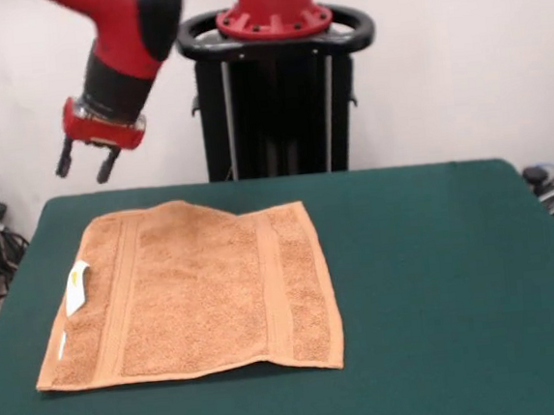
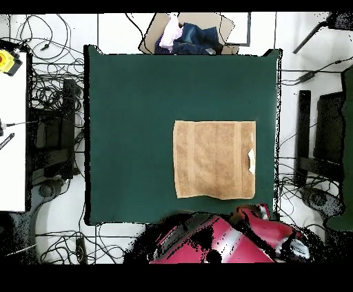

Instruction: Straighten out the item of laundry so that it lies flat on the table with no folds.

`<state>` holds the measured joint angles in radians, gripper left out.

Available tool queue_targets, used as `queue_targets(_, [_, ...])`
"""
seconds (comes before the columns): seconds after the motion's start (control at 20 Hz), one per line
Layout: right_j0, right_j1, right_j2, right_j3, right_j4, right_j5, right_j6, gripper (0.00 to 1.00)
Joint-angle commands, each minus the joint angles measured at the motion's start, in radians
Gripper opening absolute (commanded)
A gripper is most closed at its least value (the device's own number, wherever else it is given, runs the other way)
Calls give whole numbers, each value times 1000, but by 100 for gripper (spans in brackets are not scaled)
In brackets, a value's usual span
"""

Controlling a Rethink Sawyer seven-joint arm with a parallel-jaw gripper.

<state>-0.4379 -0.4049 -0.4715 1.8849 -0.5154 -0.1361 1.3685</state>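
Note:
The item of laundry (image 1: 197,292) is an orange-tan towel spread on the green table (image 1: 439,281), toward its left side in the front view. It lies mostly flat, with border bands near two sides and a white tag (image 1: 76,287) curling up at its left edge. Its far edge dips unevenly in the middle. In the overhead view the item of laundry (image 2: 214,158) sits near the table's (image 2: 131,131) right side, its tag (image 2: 251,160) on the right edge. My gripper (image 1: 84,169) hangs open in the air above the table's far left corner, apart from the towel, holding nothing.
A pile of clothes in a cardboard box (image 2: 185,36) sits beyond the table's top edge in the overhead view. Cables and black equipment (image 2: 58,131) lie on the floor on both sides. The red arm (image 2: 227,241) covers the table's bottom edge.

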Motion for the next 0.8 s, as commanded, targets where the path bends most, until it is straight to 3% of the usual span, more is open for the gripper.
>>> queue_targets(0.05, [-149, -212, 496, 173, -1, 50, 227, 100])
queue_targets(0.8, [-50, -168, 391, 146, 60, -79, 241, 100])
